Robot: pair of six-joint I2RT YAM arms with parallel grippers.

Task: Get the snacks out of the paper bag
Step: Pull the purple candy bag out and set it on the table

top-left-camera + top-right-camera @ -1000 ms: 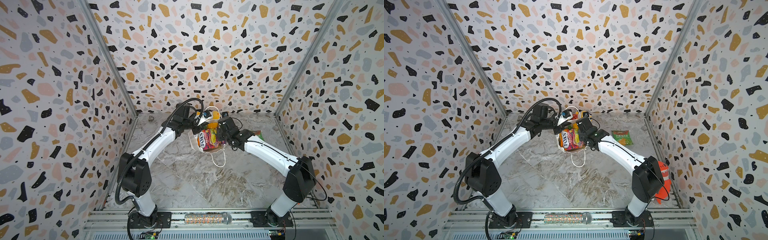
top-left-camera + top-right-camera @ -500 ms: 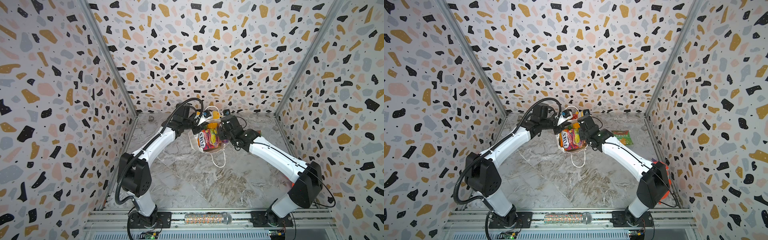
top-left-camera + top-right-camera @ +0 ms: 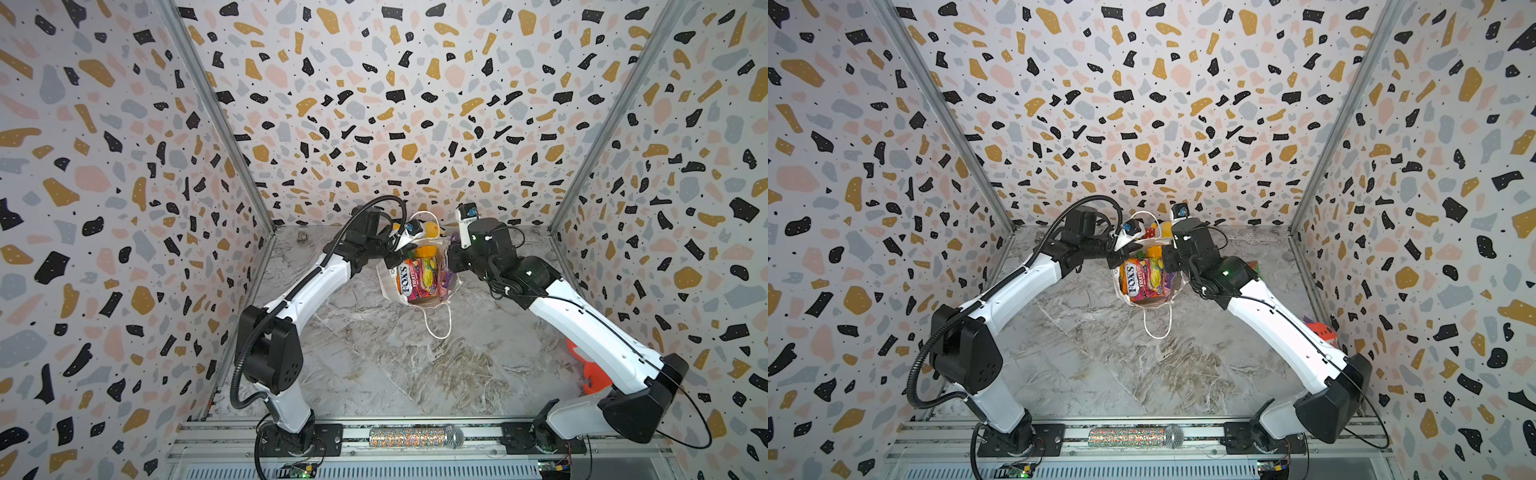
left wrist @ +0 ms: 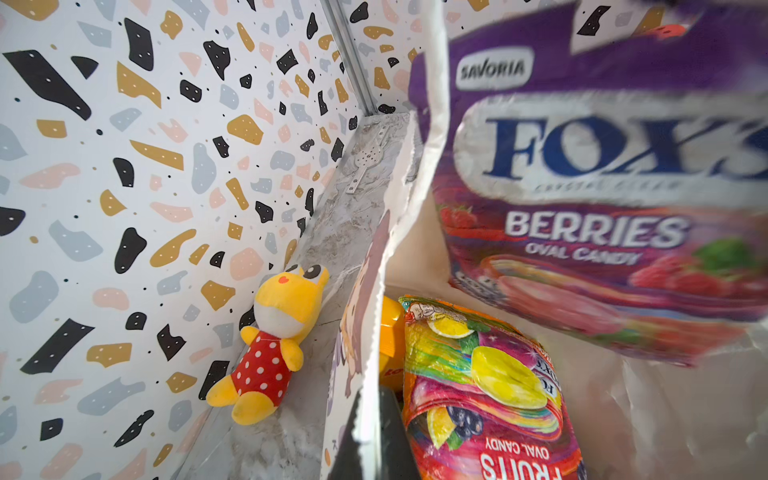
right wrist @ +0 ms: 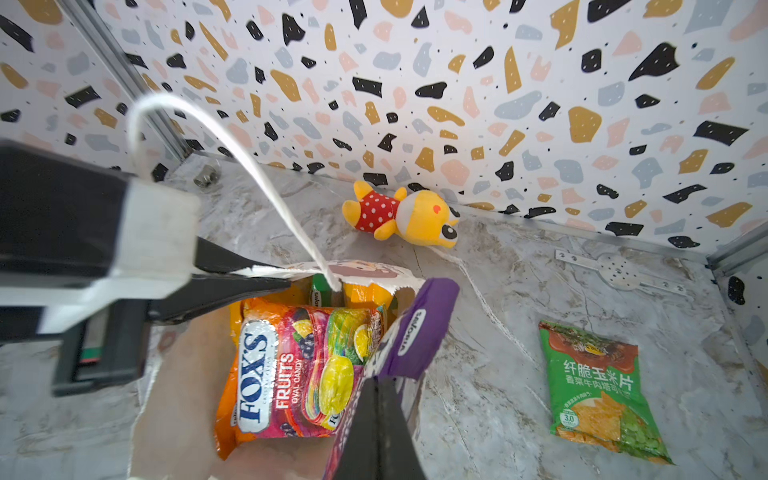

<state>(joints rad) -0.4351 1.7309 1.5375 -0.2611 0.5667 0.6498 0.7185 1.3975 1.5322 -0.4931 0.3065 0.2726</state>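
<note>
Paper bag [image 3: 387, 284] clamped by left gripper [image 5: 285, 277], purple packet [image 5: 419, 328] by right gripper [image 5: 378, 384]; right wrist shows green packet [image 5: 598, 386] outside.

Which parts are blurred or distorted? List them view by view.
Left wrist view: purple packet smeared and soft toward its edge, plush toy crisp. Right wrist view: left gripper, close to the lens, looks soft; green packet sharp. Both top views: even light, wide-angle lens splays the walls.

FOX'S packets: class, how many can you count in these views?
2. The FOX'S Fruits packet lies inside the paper bag; the purple FOX'S Berries packet is gripped by the right claw at the bag's mouth. More may be hidden underneath.
</note>
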